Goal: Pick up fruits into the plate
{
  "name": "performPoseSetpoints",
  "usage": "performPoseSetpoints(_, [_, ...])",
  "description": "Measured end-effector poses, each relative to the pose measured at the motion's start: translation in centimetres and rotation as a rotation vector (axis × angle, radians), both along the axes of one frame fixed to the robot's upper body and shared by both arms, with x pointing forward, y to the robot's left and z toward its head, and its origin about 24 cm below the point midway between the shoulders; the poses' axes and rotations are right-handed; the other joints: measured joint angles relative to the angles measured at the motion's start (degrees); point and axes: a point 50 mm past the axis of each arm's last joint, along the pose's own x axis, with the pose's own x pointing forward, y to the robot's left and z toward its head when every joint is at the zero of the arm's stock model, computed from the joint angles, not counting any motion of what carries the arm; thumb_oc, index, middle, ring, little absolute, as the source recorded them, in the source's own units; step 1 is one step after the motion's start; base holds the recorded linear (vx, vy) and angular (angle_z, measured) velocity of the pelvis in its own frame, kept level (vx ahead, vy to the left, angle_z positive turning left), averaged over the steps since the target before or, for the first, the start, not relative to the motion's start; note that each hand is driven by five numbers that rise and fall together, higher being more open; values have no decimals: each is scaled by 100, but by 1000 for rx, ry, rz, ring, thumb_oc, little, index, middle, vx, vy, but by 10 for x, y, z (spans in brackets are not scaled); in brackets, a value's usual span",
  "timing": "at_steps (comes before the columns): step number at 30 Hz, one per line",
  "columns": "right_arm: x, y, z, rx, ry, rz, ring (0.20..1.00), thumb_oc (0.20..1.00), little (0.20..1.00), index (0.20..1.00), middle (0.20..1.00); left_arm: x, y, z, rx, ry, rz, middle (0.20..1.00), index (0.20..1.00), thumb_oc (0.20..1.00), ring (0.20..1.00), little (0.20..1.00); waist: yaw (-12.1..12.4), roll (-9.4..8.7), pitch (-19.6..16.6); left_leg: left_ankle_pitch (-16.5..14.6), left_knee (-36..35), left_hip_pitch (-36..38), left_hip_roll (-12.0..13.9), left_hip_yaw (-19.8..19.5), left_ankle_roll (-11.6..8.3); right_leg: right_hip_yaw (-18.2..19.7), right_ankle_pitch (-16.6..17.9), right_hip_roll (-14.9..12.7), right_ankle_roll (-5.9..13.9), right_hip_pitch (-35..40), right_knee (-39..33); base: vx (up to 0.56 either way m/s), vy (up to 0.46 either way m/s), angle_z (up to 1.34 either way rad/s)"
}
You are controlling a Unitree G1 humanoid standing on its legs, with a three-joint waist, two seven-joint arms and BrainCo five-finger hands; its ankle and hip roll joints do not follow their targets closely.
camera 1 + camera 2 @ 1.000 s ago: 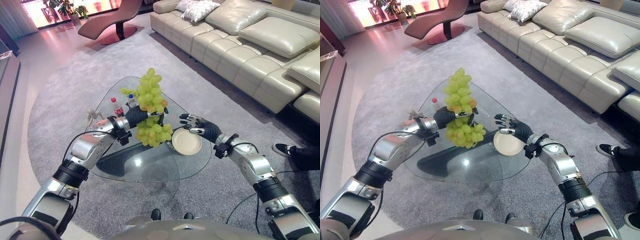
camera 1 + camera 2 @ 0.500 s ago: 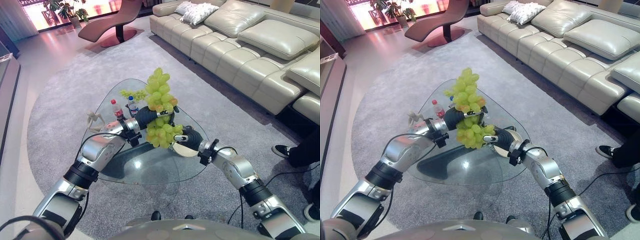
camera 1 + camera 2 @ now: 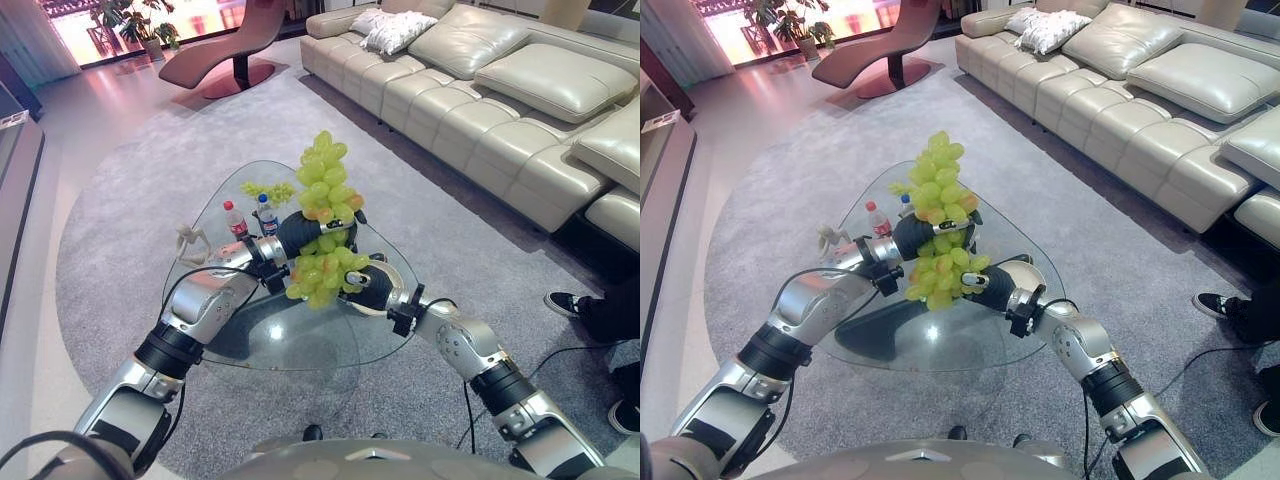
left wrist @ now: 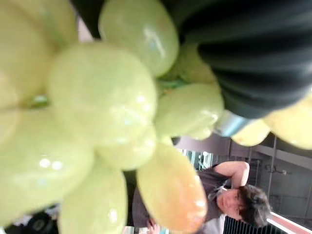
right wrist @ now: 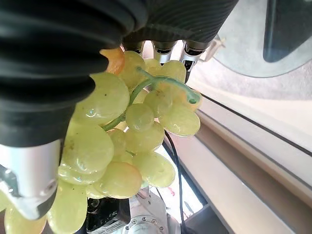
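Above glass tabletop (image 3: pixel 300 340): grape bunch (image 3: pixel 324 215) clamped in left hand (image 3: pixel 300 232) fingers, held aloft over plate (image 3: pixel 372 300). Right hand (image 3: pixel 992 283) tucked under the bunch above plate; finger state unreadable. Second grape cluster (image 3: pixel 266 190) lying far side by bottles (image 3: pixel 248 215). Nothing plated yet; drop pending.

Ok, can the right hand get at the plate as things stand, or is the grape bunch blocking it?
Probably yes. The right hand is well above the plate on the glass table. The grape bunch, gripped by the left hand, hangs just beside and above it, crowding the way rather than closing it.
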Motion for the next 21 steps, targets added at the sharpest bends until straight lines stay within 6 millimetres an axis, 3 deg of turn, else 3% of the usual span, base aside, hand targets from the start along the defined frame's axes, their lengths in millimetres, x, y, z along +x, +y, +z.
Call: performPoseSetpoints(21, [-15, 10, -2, 152, 102, 57, 1000, 1000, 1000, 1000, 1000, -3, 0, -3, -12, -3, -12, 200, 200, 200, 200, 200, 138, 52, -81, -3, -1, -2, -3, 0, 1, 0, 0, -2, 0, 0, 0, -3, 0, 0])
